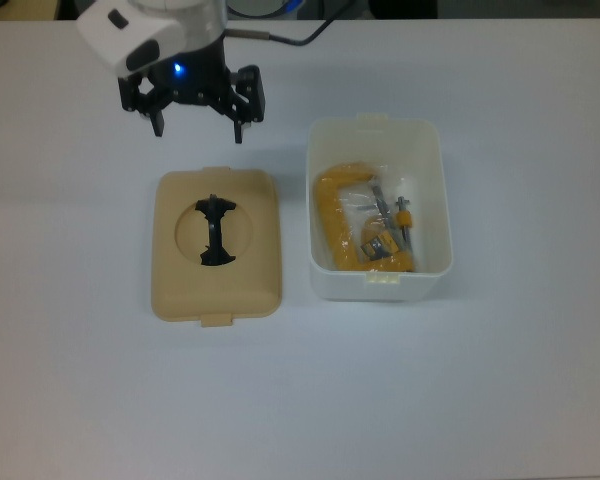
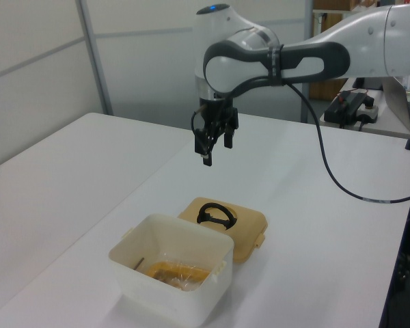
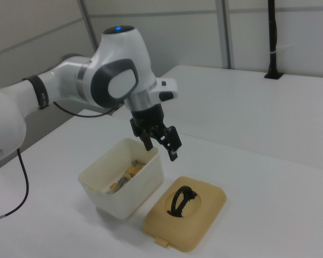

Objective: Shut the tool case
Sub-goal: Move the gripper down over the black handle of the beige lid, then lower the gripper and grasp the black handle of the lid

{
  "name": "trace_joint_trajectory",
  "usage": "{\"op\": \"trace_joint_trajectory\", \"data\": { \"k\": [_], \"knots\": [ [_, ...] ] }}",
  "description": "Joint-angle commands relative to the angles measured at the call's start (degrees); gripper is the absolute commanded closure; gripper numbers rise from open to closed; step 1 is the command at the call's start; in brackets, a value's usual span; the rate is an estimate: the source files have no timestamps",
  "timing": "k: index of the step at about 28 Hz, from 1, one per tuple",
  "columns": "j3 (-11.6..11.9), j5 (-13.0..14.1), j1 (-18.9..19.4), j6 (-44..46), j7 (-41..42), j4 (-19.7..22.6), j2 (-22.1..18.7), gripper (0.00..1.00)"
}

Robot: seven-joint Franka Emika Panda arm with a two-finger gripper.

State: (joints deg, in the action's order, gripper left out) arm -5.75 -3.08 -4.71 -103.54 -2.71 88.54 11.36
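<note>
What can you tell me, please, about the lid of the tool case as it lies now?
The lid is tan-beige, seemingly plastic, rectangular with rounded corners. A round recess in its middle holds a black handle, and small latch tabs stick out at two opposite edges. It lies flat on the white table, top side up, on the top view's left of the open white tub. The gripper hangs open above, not touching it.

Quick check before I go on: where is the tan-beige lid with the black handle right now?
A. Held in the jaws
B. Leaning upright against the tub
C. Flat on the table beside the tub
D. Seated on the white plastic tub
C. The tan-beige lid with the black handle lies flat on the white table, at the top view's left of the open white plastic tub; the gripper, jaws open and empty, hangs above the lid's far edge.
</note>
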Motion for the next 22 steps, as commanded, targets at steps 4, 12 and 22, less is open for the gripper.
{"op": "trace_joint_trajectory", "data": {
  "k": [4,12,22],
  "knots": [
    [0.21,-3.07,0.4,-10.36,5.96,9.11,-0.64,0.0],
    [0.21,-3.07,0.22,-10.98,6.14,9.37,2.35,0.0],
    [0.12,-2.19,0.22,-12.12,5.08,10.34,4.55,0.0]
  ]
}}
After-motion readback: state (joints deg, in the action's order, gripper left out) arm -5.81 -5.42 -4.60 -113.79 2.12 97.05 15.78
